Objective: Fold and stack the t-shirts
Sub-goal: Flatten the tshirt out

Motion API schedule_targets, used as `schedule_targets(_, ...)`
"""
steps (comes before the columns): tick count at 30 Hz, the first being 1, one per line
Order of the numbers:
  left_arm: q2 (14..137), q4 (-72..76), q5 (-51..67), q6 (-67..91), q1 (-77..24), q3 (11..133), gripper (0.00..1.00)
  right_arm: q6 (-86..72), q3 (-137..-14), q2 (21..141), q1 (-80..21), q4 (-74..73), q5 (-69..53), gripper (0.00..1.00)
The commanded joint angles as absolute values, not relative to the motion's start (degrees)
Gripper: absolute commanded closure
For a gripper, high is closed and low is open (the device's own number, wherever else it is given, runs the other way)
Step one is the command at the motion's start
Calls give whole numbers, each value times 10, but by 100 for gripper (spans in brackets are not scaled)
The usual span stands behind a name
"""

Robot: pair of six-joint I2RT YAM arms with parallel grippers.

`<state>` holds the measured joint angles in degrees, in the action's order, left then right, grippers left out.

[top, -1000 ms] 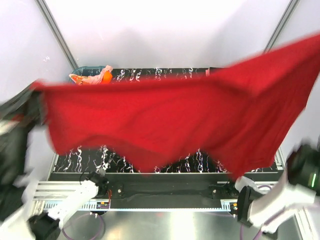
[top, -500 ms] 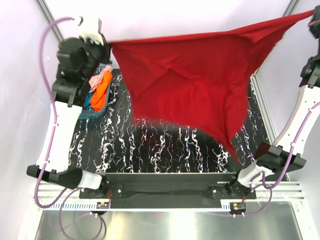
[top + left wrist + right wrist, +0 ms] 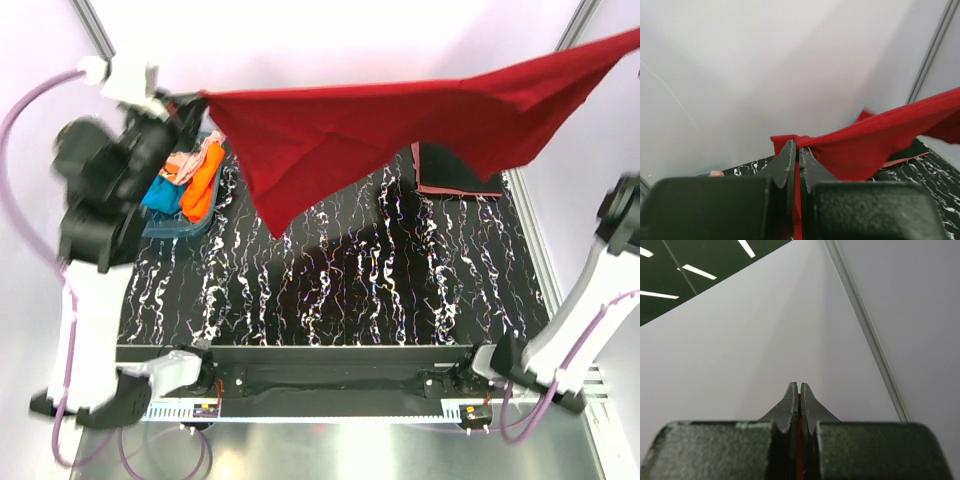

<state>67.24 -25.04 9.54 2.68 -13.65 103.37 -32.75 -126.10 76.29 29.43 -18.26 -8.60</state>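
1. Right now, the left pincer (image 3: pixel 797 145) is clamping flat on a corner of the dark red t-shirt (image 3: pixel 380 120), its jaws pressed together with red cloth showing between them.
2. The right pincer (image 3: pixel 799 387) is doing the same on another part of the shirt, with a thin red strip squeezed between its closed jaws. It is pointing up at the wall, outside the overhead view.
3. Between the two grips, the shirt is hanging high over the far side of the table (image 3: pixel 330 290), pulled into a taut band, touching nothing below it.
4. A second ago it was billowing wide across most of the overhead view. Half a second ago a long point was still dangling toward the near edge. That point is now riding much higher, at the right.
5. The lifted cloth is uncovering a folded pile (image 3: pixel 455 165) at the far right.
6. At the far left, the blue tub (image 3: pixel 165 228) is holding the orange t-shirt (image 3: pixel 203 185), the teal t-shirt (image 3: pixel 160 193) and the pale peach t-shirt (image 3: pixel 183 163).
7. Judging by this, the arms are shaking the shirt out for spreading; laying it flat and folding it are not yet done.
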Motion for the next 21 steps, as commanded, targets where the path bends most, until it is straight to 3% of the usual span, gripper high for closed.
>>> schedule_targets(1,575,-216,87,42,-135,1014,100,-290,-1245,681,301,-187,-34,100)
schedule_targets(11,364,-243,4,7,-178,991,100,-263,-1299,537,279,-226,41,100)
schedule_targets(16,329,-249,-13,5,-179,985,100,-266,-1326,514,258,-228,38,100)
schedule_targets(21,330,-232,-32,8,-179,901,100,-316,-1206,513,256,-225,-9,100)
